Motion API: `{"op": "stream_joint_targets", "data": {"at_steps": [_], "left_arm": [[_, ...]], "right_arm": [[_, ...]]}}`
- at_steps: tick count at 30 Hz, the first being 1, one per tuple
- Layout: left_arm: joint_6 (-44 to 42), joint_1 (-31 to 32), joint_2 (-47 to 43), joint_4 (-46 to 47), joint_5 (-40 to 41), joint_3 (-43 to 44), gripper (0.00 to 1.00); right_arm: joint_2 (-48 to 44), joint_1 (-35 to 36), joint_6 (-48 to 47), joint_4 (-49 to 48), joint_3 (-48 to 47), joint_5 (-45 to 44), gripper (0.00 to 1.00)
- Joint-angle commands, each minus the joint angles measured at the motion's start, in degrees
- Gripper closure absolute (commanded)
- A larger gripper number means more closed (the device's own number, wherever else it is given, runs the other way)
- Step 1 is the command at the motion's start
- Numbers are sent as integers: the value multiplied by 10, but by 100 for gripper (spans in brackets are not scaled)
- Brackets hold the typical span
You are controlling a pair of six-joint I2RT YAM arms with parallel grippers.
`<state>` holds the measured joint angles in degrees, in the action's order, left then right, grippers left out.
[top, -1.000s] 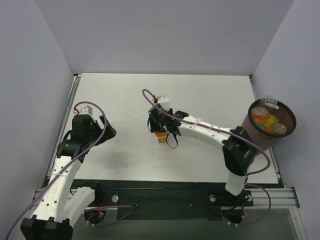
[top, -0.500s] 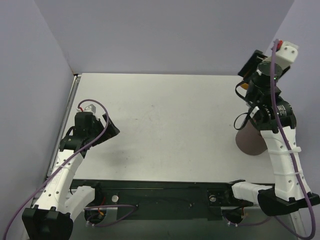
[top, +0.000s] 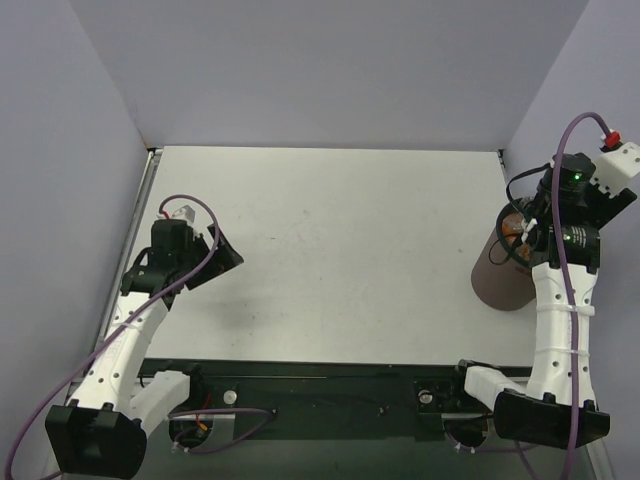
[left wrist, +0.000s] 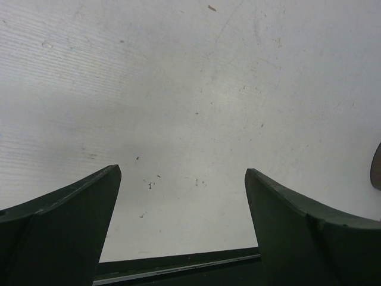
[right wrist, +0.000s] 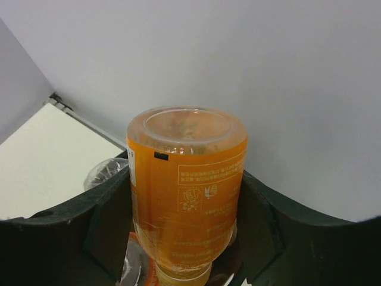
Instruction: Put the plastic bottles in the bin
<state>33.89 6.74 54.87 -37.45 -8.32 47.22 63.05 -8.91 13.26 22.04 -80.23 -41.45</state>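
A white bench (top: 350,220) between pale grey walls carries a round dark brown bin (top: 500,282) at its right edge. The right fingers (right wrist: 107,220) clamp an orange-wrapped clear plastic bottle (right wrist: 186,196) (base towards the wrist camera) over the bin's mouth. The left fingers (left wrist: 65,220) are spread apart, holding nothing.

The left arm (top: 125,340) and right arm (top: 560,330) are each built from white moulded links, black joint housings and a black base block (top: 545,418). A purple cable (top: 568,150) runs externally along each arm. Each wrist carries a white connector block (top: 620,152) with a red tip. A green indicator lamp (top: 577,176) glows on the right wrist housing. The left gripper fingers (left wrist: 65,220) and right gripper fingers (right wrist: 89,226) are dark, matte, curved wedges.
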Motion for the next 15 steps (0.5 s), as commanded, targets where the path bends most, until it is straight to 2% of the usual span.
{"op": "stream_joint_targets", "data": {"at_steps": [1,15], "left_arm": [[13,-3,-4,22,-13,38,3],[35,-4,-11,20,-14,38,3]], "right_arm": [[0,-28,11,-28,20,-10,60],[52,-55,12,-37,40,13,48]]}}
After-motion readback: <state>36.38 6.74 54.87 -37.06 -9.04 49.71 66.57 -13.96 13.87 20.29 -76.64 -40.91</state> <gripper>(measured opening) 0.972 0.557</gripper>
